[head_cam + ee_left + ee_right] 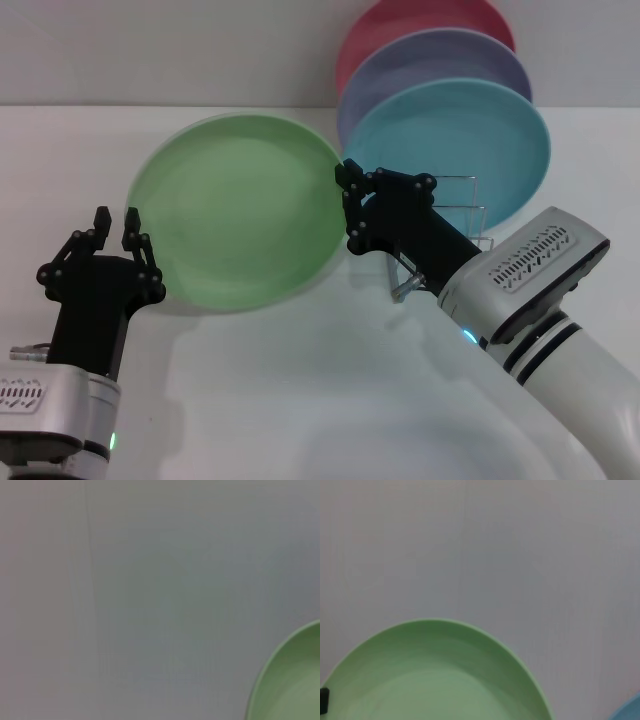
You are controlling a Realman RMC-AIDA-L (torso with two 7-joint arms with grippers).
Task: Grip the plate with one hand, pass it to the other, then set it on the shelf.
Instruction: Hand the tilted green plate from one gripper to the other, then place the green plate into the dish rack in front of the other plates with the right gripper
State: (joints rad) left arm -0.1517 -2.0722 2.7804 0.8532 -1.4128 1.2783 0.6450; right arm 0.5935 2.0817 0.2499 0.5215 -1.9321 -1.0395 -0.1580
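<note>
Light green plate (pixel 245 212) held tilted above the white table (pixel 330 390), just left of the wire shelf (pixel 455 235) holding turquoise, lavender and pink plates. Right gripper (pixel 349 205) clamped on the plate's right rim. Left gripper (pixel 117 232) narrowly parted at the plate's left rim, contact unclear.

A robot test bench rather than a kitchen: a bare white tabletop (pixel 300 400) against a plain wall, colored plates (pixel 440 100) standing in a wire rack (pixel 470 215) (nothing else domestic around them).
</note>
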